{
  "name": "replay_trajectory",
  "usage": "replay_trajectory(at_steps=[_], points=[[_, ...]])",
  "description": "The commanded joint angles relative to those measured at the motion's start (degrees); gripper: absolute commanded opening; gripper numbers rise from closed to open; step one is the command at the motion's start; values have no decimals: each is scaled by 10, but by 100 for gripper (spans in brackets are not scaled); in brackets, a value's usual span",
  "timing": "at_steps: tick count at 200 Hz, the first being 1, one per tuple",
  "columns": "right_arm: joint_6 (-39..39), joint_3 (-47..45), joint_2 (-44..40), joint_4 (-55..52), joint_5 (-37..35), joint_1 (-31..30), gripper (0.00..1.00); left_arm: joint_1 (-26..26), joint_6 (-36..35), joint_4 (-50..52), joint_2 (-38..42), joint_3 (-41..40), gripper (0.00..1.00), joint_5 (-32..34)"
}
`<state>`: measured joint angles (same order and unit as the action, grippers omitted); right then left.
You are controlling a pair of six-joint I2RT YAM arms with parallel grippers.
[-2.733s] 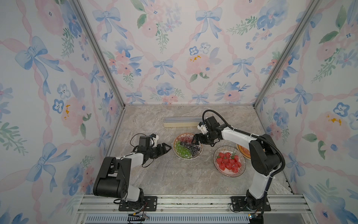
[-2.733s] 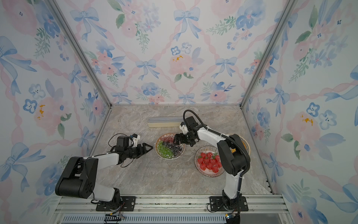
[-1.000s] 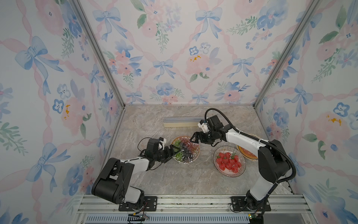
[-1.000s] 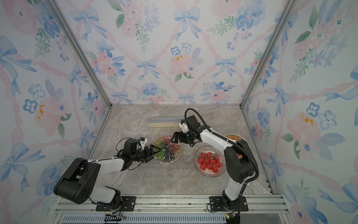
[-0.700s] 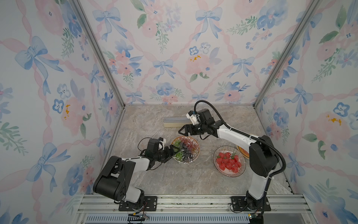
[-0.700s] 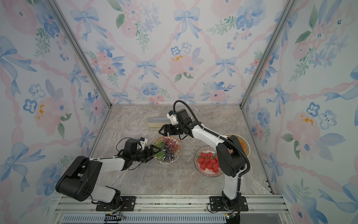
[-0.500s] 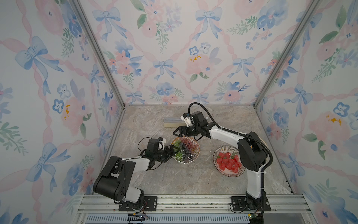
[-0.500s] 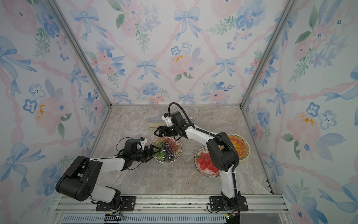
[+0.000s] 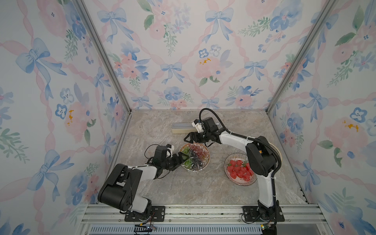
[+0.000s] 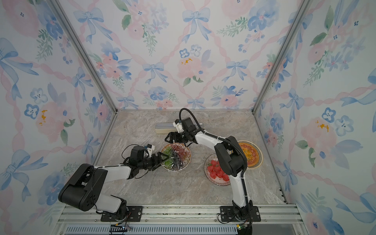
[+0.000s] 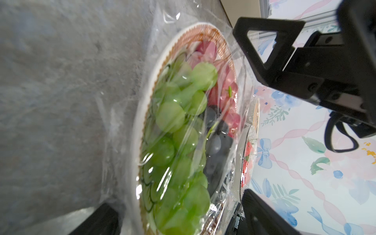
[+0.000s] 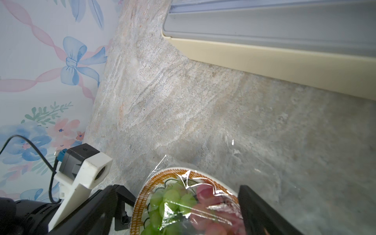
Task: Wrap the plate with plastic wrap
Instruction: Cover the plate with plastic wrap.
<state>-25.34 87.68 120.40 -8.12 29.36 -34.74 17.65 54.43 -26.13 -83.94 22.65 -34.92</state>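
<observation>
Well, the plate (image 9: 209, 157) of green, red and dark grapes sits near the middle of the marble table (image 9: 183, 189), and the plastic wrap (image 11: 189, 130) already lies across it. It is a clear, crinkled sheet, shiny over the fruit, and its loose edges spill past the rim onto the stone. The long cream box (image 9: 180, 129) lies further back, apart from the plate, with its middle hidden under the right arm in both top views.

The left gripper (image 10: 160, 161) is low at the plate's left edge, its fingers spread wide with the rim and the film's edge between them. I cannot tell whether they touch the film. The right gripper (image 9: 188, 140) hangs over the gap between the box and the plate, just off the plate's far rim, its fingers also apart and with nothing between them.

Off to the right stands a second plate (image 9: 225, 165) heaped with strawberries. Beyond it, close to the right wall, a third plate (image 10: 261, 156) holds something orange, half hidden by the right arm
</observation>
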Motion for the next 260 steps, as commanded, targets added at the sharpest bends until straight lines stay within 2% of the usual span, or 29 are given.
replay_trajectory(at_steps=[1,80,124,164,196,219,245,260], points=[[26,9,24,-37,4,10,95,-3,-13,0,-2,-9,91,5],[79,9,38,-104,56,23,96,-4,-16,0,2,-18,91,3],[21,-35,19,-45,114,21,96,-3,-16,0,5,-20,91,3],[37,-23,37,-85,108,14,95,-4,-19,0,-1,-14,91,5],[26,-29,38,-84,136,21,94,-5,-21,0,-1,-14,91,5],[42,-21,35,-129,117,36,93,-17,-29,1,11,-18,91,6],[12,-61,-17,-75,105,64,94,-44,-40,13,46,-25,92,9],[21,-67,-52,-84,73,73,96,-56,-67,67,70,-13,92,27]])
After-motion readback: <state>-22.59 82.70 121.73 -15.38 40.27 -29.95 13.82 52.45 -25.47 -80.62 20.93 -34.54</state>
